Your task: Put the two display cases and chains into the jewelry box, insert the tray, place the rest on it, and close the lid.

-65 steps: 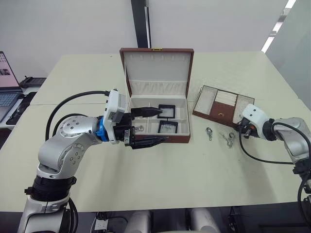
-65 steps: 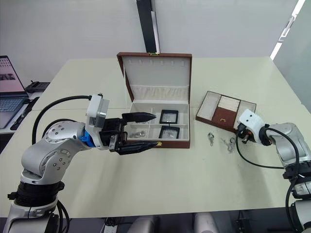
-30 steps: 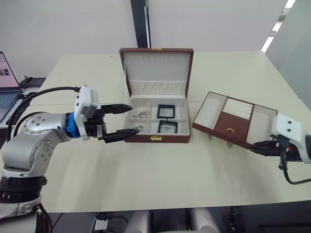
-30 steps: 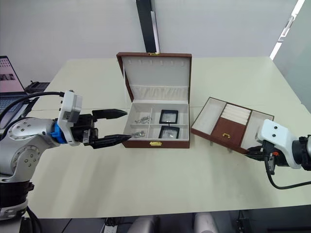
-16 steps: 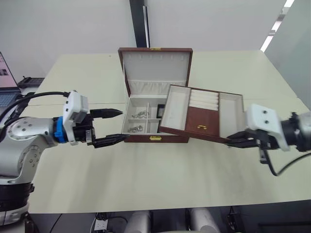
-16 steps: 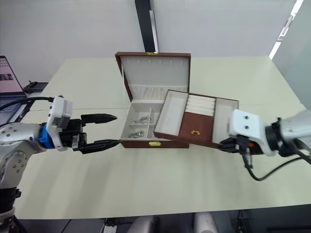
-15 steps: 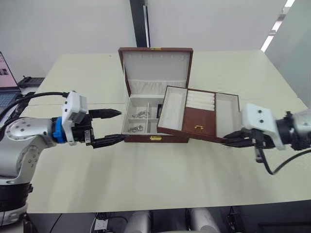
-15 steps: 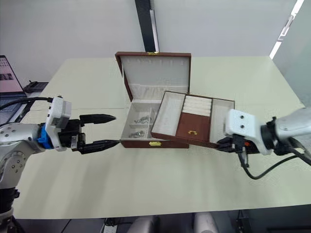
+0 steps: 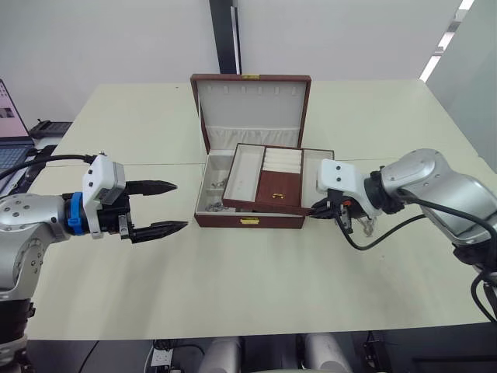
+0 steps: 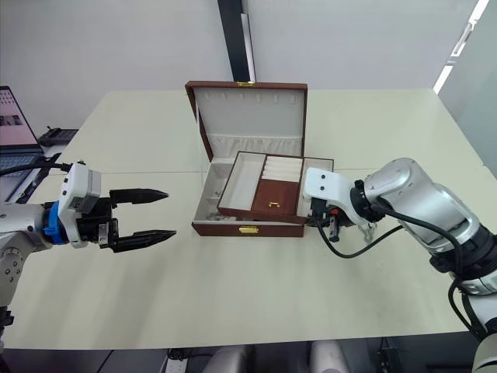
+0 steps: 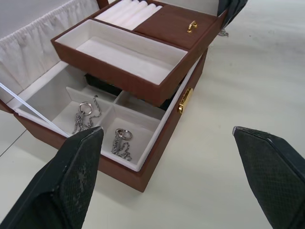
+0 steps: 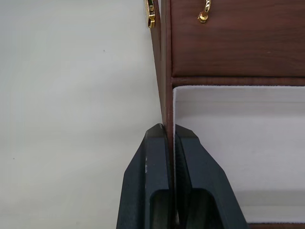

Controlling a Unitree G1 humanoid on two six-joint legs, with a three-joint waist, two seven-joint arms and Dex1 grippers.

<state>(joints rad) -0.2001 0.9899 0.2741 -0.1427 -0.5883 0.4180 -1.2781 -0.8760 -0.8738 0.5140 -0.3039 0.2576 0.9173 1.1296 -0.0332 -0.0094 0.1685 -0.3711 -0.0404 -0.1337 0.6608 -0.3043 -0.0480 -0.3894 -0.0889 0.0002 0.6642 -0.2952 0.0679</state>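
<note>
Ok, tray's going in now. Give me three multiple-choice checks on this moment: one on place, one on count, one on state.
1. Where is the tray?
A. flat on the table
B. over the open jewelry box, tilted
C. on the laptop

2. How many chains lie in the box's two compartments nearest the left gripper?
A. none
B. two
C. five

3. What are the right gripper's jaws doing?
A. shut on the tray's wall
B. wide open
C. gripping the lid

Answers: B, the tray's left end sits higher over the box; B, one chain per compartment in the left wrist view; A, the right wrist view shows the wall pinched between them.
</note>
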